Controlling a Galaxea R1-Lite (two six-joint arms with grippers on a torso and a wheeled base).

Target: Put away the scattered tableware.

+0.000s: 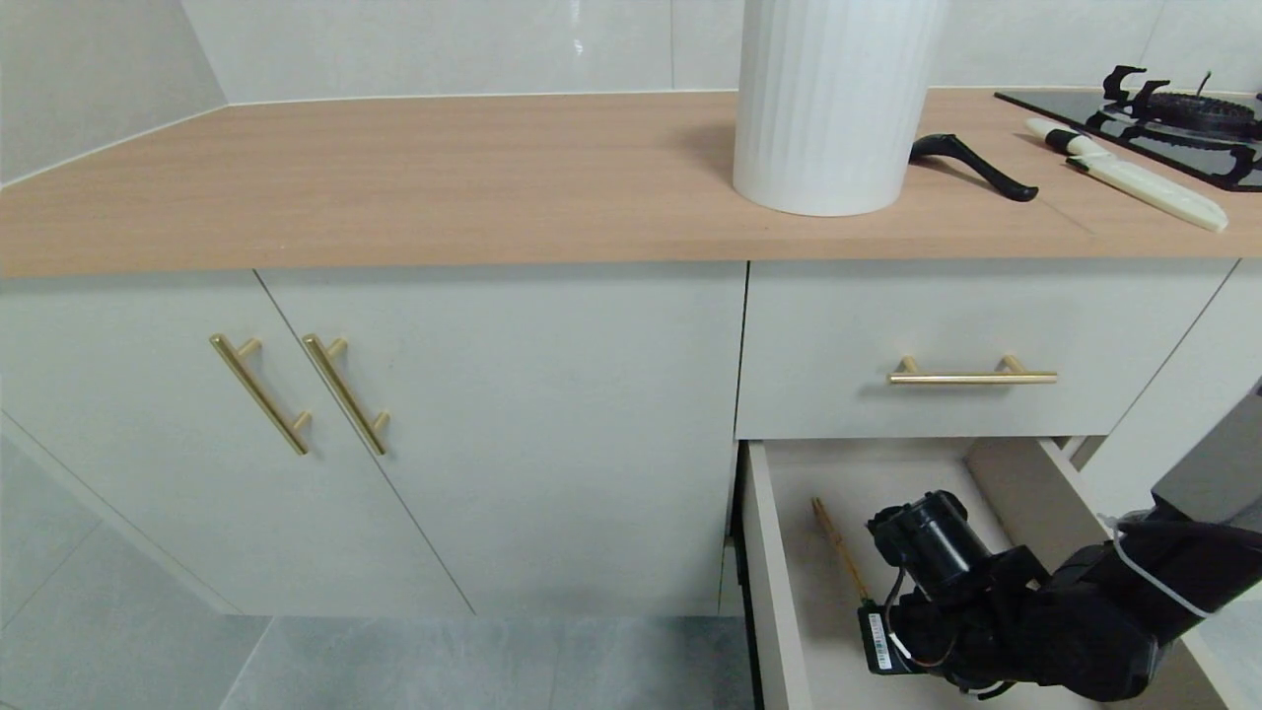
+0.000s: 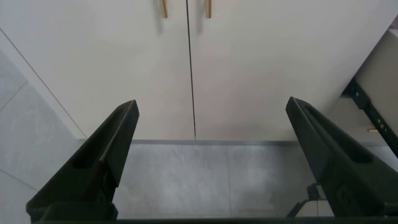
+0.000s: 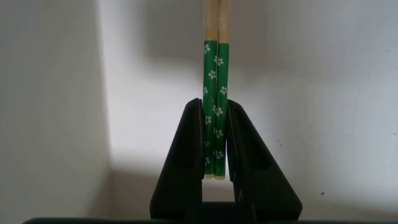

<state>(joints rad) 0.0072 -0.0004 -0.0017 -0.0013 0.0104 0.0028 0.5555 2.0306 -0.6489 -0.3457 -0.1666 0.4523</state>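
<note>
A pair of chopsticks (image 3: 215, 93) is being held by the right gripper (image 3: 215, 143). Its two fingers are being pressed together on the green, flower-printed ends. The bare wooden lengths are being pointed away from the wrist. In the head view the pair is being kept low inside the open drawer (image 1: 774, 552), near its left wall and slanting toward its back. The right arm's black wrist is being held just behind it, at the drawer's front. Whether the far tips are being rested on the drawer's bottom cannot be told.

The left gripper (image 2: 211, 109) is being held with its fingers wide apart and nothing between them. It is being faced toward the seam between two cabinet doors (image 2: 261, 68), with the grey floor (image 2: 205, 180) below.

Directly above the open drawer, a closed drawer (image 1: 838, 335) with a gold bar handle (image 1: 973, 375) is being seen. On the worktop (image 1: 444, 187) a white ribbed container (image 1: 833, 99) is being left standing upright. Just to its right a black-handled utensil (image 1: 976, 166) is lying. Farther right a pale knife (image 1: 1134, 179) with a black band is lying beside the hob (image 1: 1173, 113), well apart from the open drawer.
</note>
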